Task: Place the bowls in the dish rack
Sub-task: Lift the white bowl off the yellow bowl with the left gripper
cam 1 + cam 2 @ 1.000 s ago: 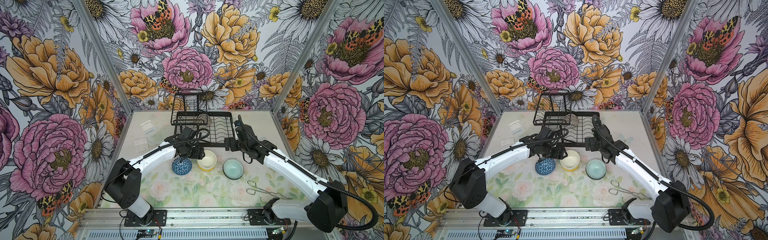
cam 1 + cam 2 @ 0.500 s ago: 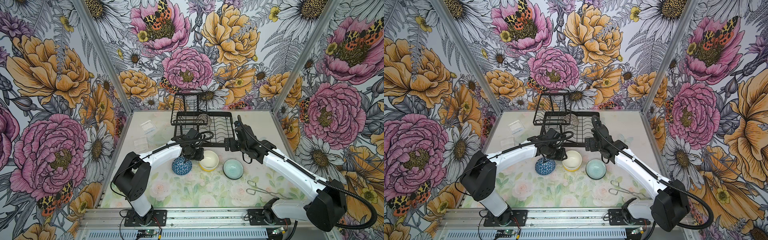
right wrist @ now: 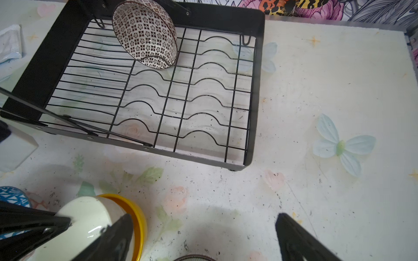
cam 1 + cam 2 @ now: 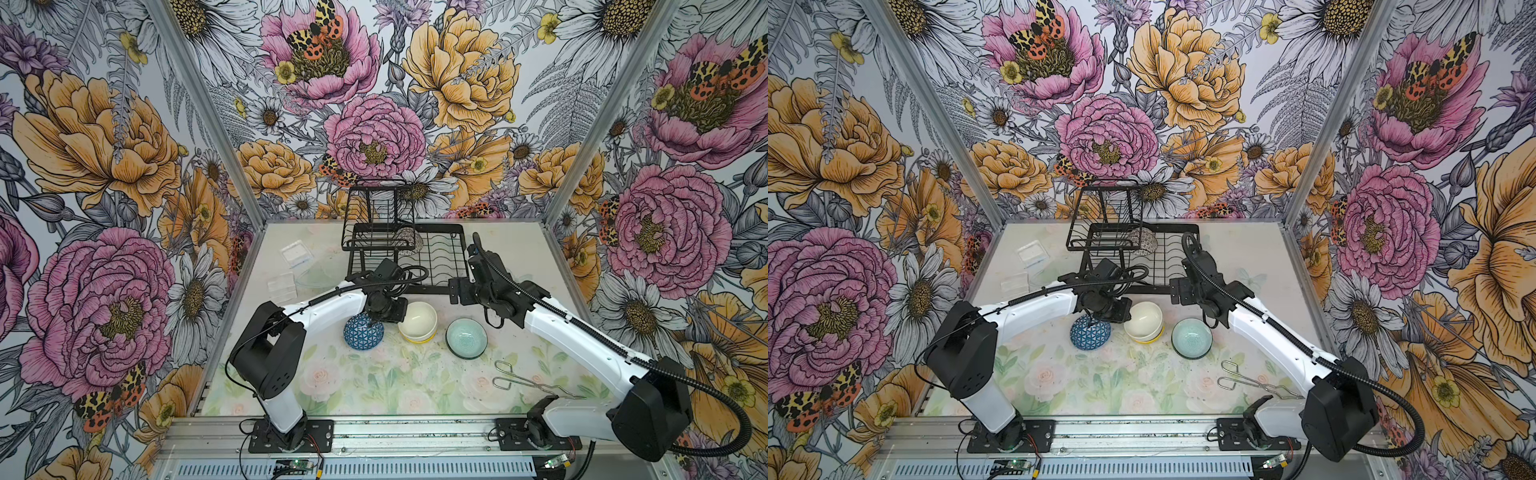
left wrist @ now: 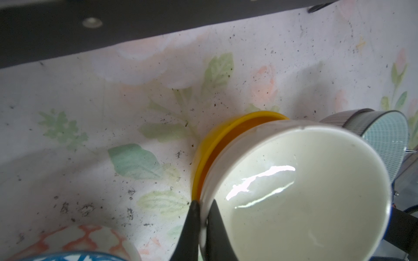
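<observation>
L fingers [image 5: 192, 226] pinch cream bowl [image 5: 294, 192] rim — bowl nested in yellow bowl [image 5: 201, 158]; R fingers [image 3: 298, 244] spread wide.

I find the dish rack [image 4: 462, 257] mostly open. In both top views only the mosaic bowl [image 4: 409, 243] stands in it, near its upper edge, and the upper basket [image 4: 380, 216] overhangs its left part. The left arm [image 4: 332, 303] crosses the rack's lower left corner, and the right arm [image 4: 561, 332] crowds its lower right corner. Just below, the blue bowl [image 4: 363, 332], cream bowl [image 4: 417, 320] and teal bowl [image 4: 466, 338] form a row with narrow gaps. I see bare table [image 4: 374, 386] at lower centre, and tongs [image 4: 523, 380] lie at lower right.
</observation>
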